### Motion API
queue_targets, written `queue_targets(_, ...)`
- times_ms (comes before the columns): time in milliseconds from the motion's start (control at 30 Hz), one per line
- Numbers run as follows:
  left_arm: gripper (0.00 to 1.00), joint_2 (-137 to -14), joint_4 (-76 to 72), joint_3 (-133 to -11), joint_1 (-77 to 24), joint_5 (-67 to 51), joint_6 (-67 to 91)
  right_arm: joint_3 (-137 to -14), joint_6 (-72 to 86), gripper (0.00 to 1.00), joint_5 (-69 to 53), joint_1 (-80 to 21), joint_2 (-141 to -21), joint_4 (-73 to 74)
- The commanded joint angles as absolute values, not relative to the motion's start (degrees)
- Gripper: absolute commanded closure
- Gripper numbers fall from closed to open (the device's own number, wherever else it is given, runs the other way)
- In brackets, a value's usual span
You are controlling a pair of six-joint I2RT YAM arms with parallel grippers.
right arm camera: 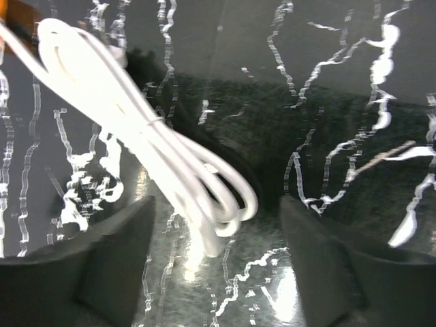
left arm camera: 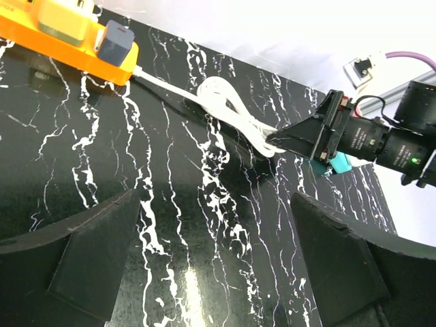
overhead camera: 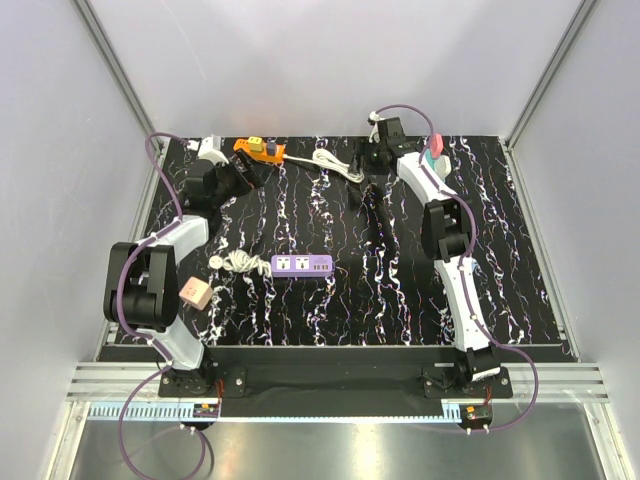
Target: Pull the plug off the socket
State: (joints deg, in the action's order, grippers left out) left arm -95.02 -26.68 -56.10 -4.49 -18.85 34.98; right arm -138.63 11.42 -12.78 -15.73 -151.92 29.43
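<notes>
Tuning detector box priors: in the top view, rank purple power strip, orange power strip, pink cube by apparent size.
1-2. purple power strip, orange power strip: look alike, unranked.
3. pink cube: clearly smallest.

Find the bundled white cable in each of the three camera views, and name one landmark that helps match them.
Top external: the white cable bundle lies at the far edge, near centre, just right of the orange power strip.
Left wrist: upper middle, trailing from the strip at top left.
Right wrist: blurred loops across left and centre.
Shared landmark: the black, white-veined tabletop under the bundle in all three.
</notes>
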Motion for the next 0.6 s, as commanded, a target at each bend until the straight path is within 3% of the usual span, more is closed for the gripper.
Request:
queue_targets(0, 0.01, -95.01, -30.67, -57.13, -3.87, -20.48, 34.80, -142.12, 14.58, 0.36, -18.44, -15.73, -153.19, 27.34)
queue_targets(133, 0.01, -95.45, -30.94, -57.04, -3.34, -21.00, 35.07, -142.65, 17.57, 0.53, -20.92, -15.82, -154.86, 26.90)
queue_targets(200, 0.01, -95.54, -30.94, -56.95, -3.08, -20.92, 34.89, -142.12, 18.80, 0.58, -20.66, -15.82, -154.87, 26.81)
queue_targets(333, 0.01, -95.54, -30.76, -56.95, -2.55, -20.74, 34.72, -137.92, 19.60, 0.80, -18.55, -15.91, -152.94, 26.46)
queue_targets(367, 0.01, -95.62, -30.76, -56.95, -2.46, -20.57, 34.72, -136.60, 19.43, 0.90, -17.85, -15.91, -151.02, 26.37)
queue_targets(433, 0.01, -95.28, -30.94, -56.60, -2.29, -20.39, 34.80, -130.82, 19.16, 0.93, -15.74, -15.82, -148.46, 25.49)
queue_targets(467, 0.01, -95.19, -31.11, -56.34, -2.29, -20.13, 34.80, -128.43, 18.81, 1.00, -15.21, -15.99, -145.31, 24.27)
queue_targets(567, 0.01, -94.75, -31.46, -55.73, -2.02, -19.34, 34.89, -117.54, 18.02, 1.00, -14.33, -15.91, -137.66, 21.55)
